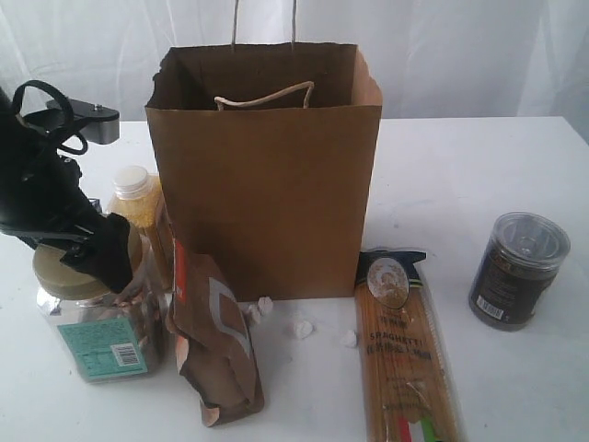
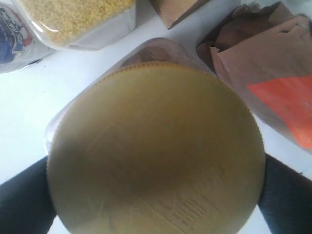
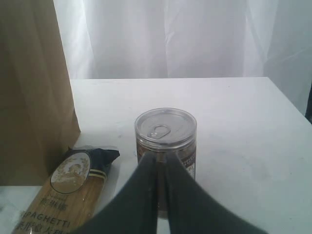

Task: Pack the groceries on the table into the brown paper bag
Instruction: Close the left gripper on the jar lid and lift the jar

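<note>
Left jaws apart, straddling tan lid of clear jar near bench's front-left corner. Right jaws together, empty. Risk: smooth wide lid slips on closing; jar tips into foil pouch.

Your exterior camera looks across the table from slightly above, with the bag centred and a curtain behind. Your left wrist camera looks straight down, very close, onto the lid of a jar, nearly filling its picture; that jar stands far left in the exterior view. Your right wrist camera looks low across the table, near the dark jar and spaghetti, both right of the bag in the exterior view.
</note>
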You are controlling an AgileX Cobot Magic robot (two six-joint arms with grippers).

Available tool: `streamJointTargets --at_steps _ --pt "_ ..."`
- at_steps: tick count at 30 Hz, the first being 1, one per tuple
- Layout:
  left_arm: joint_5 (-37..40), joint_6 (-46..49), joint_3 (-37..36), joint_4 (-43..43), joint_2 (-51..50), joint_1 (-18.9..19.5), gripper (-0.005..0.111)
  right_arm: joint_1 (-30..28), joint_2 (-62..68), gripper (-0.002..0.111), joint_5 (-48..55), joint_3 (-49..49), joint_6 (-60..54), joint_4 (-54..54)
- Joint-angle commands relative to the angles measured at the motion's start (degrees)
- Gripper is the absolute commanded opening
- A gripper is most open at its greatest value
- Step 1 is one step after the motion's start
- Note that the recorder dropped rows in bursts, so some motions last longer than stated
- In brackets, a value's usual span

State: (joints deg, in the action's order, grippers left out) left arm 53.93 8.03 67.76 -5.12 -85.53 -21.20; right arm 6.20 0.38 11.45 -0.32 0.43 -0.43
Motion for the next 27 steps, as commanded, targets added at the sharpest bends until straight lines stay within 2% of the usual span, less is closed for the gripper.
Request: streamJointTargets --at_steps 1,3,7,9,17,27 --pt "0.94 -0.08 -0.4 0.38 -1.19 -0.21 0.085 0.08 -0.38 0.005 -0.82 0.32 -0.43 -0.1" --pt "0.94 -0.08 -0.4 0.86 -1.19 -0.21 0.066 0.08 -0.38 0.005 -0.82 0.32 -0.43 -0.1" --pt "0.98 -0.08 -0.4 1.16 -1.19 -0.21 0.017 0.08 -0.38 0.005 -0.82 0.32 -0.43 -0.1" --pt "1.59 -0.08 -0.29 1.5 -1.09 -0.21 0.0 0.08 -0.38 0.005 -0.82 0.32 -0.43 -0.1" --pt "5.46 1.0 2.7 5.82 3.11 -0.1 0.0 0.08 -0.38 0.005 -0.82 0.32 -0.43 -0.1" --pt "13.47 1.21 14.94 6.73 10.32 -0.1 0.0 0.08 -0.38 0.005 -0.82 0.32 -0.43 -0.1"
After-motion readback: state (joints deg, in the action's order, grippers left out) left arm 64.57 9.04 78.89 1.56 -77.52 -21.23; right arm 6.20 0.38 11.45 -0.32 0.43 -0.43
